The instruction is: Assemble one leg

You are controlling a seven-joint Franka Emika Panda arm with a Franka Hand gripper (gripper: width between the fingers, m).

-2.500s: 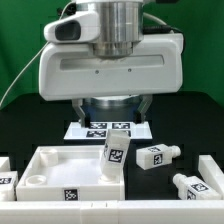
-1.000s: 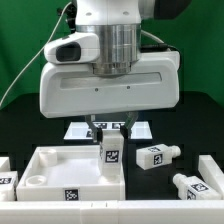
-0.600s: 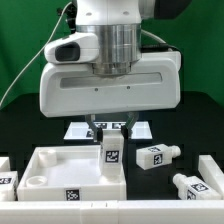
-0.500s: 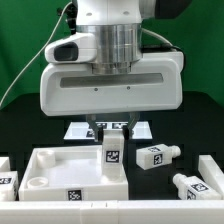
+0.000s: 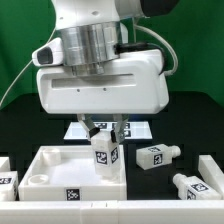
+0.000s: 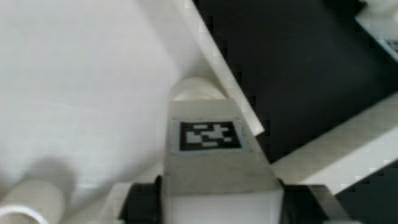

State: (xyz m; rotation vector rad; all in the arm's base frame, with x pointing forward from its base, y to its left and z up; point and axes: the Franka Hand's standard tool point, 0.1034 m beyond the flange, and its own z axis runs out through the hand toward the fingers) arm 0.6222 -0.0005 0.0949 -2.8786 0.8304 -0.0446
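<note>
My gripper (image 5: 104,131) is shut on a leg (image 5: 104,152), a white stubby post with a black-and-white tag, held tilted at the near right corner of the white tabletop tray (image 5: 50,160). In the wrist view the leg (image 6: 217,140) fills the middle between the two dark fingers (image 6: 146,198), with the tray's rim (image 6: 210,60) running past its tip. Two more legs lie on the black table at the exterior view's right: one (image 5: 157,154) beside the tray and one (image 5: 195,184) nearer the front.
The marker board (image 5: 82,129) lies behind the tray. Another white leg (image 5: 6,181) sits at the exterior view's left edge. A white bar (image 5: 150,215) runs along the front. A round hole (image 5: 34,180) shows in the tray's near left corner.
The arm has turned and shifted toward the exterior view's left. The held leg has turned and moved slightly left over the tray's corner.
</note>
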